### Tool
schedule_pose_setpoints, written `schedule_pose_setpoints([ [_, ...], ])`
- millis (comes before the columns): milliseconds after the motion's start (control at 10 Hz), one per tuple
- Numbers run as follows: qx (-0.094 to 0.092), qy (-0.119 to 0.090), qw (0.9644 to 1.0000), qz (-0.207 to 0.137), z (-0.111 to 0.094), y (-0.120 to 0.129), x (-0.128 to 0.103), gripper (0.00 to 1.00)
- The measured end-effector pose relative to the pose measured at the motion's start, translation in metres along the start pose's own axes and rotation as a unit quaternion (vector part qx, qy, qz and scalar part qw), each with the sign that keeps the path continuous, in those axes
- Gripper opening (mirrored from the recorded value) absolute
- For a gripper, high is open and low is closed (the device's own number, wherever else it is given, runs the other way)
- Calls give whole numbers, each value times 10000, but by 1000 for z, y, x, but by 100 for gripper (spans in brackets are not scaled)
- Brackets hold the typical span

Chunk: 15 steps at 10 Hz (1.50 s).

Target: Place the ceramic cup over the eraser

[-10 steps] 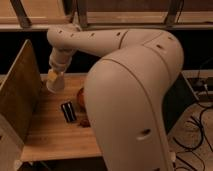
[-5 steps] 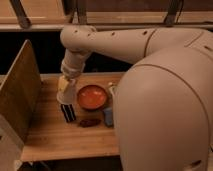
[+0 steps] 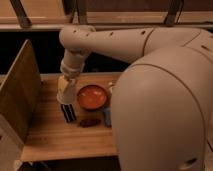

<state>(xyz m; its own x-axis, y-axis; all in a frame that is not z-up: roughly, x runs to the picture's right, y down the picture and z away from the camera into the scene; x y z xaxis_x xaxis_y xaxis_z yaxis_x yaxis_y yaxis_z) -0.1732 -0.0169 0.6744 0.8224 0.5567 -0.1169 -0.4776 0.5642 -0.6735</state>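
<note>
- One arm reaches from the right across to the left part of the bench and bends down there.
- One claw hangs at the arm's end, high over the bench, just left of the bowl. It is closed tight, with a cream-yellow finger showing on its left side.
- One ceramic cup, pale and rounded, sits in the claw's grip. It is held above the eraser and beside the bowl's left rim.
- One eraser, a black block with a lighter stripe, lies on the bench under the claw, running towards the front edge.
- One orange-red bowl stands on the bench to the right of the eraser.
- One dark red oval thing lies in front of the bowl, near the eraser's front end.
- One blue-grey pad lies just right of the oval thing.
- One wooden panel stands upright along the bench's left side.
- The robot's pale body fills the right of the view and hides that side of the bench and part of the pad.
- The eraser's far end is covered by the claw and cup.
- The cup's outline blurs into the claw.
</note>
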Motion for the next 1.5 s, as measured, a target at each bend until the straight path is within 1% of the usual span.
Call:
schedule_pose_setpoints([
  [100,142,135,9998,-71,0,-4,-3,0],
  [300,457,434,9979,-178,-4,-8,-8,0],
  [400,524,493,9972,-179,-6,-7,-9,0],
  [500,550,553,9968,-176,-6,0,-11,0],
  [600,534,576,9967,-187,-3,7,-13,0],
  [900,385,648,9968,-248,12,38,-17,0],
  [1100,379,803,9959,-184,22,44,-10,0],
  [1300,469,1024,9936,-69,32,41,-2,0],
  [1500,648,1197,9907,52,39,31,4,0],
])
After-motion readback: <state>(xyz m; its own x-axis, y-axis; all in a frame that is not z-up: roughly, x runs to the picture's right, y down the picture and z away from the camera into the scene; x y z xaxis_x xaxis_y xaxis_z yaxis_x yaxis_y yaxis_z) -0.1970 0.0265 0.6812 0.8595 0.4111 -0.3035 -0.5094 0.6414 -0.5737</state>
